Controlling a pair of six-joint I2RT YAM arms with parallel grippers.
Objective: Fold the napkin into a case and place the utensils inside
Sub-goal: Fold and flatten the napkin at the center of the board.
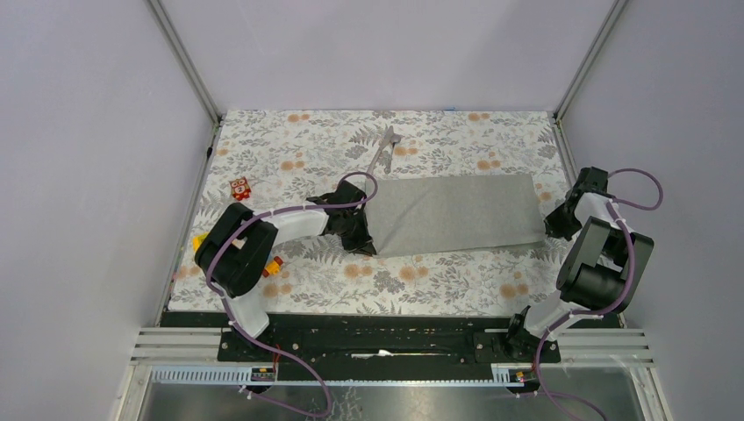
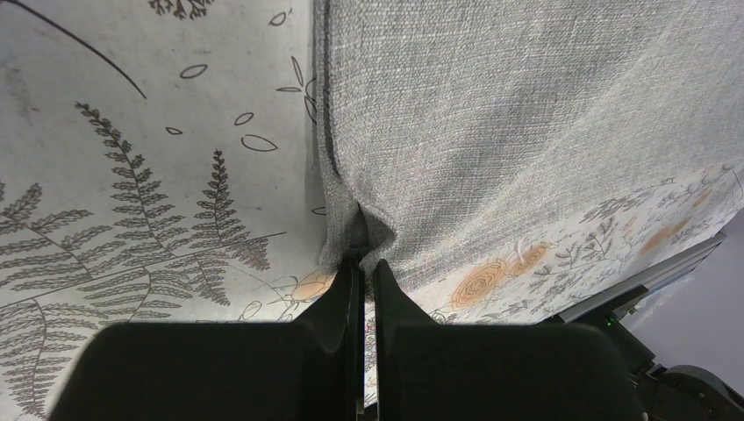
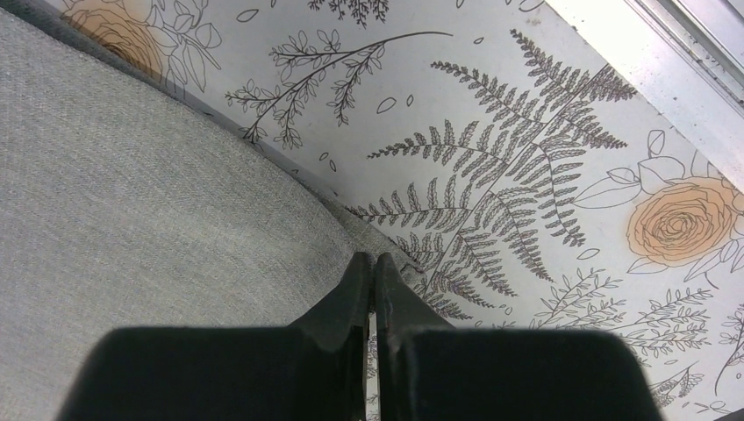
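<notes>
Floral-clothed counter [image 1: 289, 140]: grey napkin [image 1: 456, 213] is laid flat, near corners pinched by left jaws and right jaws. Case is not yet formed; utensils [image 1: 383, 151] are seen beyond its far edge, uninserted.

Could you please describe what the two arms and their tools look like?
The left arm and right arm have white links between bulky black joints, with a lilac cable looping along each. The left tool and right tool are matte black, their fingers tapering to thin tips.
</notes>
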